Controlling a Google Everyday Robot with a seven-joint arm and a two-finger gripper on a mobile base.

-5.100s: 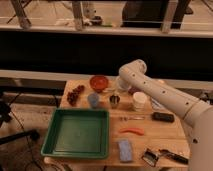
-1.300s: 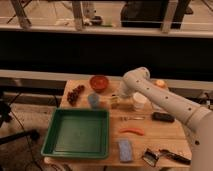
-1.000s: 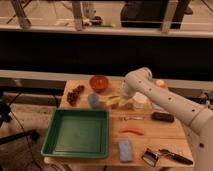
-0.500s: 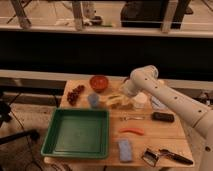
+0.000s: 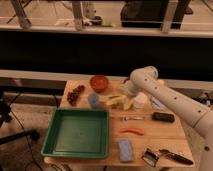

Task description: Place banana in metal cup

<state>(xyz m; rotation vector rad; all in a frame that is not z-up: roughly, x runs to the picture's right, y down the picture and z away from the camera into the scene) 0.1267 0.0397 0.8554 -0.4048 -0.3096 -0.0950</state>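
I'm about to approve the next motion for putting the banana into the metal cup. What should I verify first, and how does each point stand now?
1. Banana located: ok, on the table right of the blue-grey cup.
2. Gripper near banana: ok, at its right end.
3. Banana held: cannot tell.
4. Metal cup visible: not ok, the arm seems to cover that spot.
5. Cup upright: cannot tell.
6. Nearby clutter: not ok, white container is beside the gripper.

White, smooth, tubular arm [image 5: 172,100] with rounded elbow joint; gripper [image 5: 125,99] at its end, over table.
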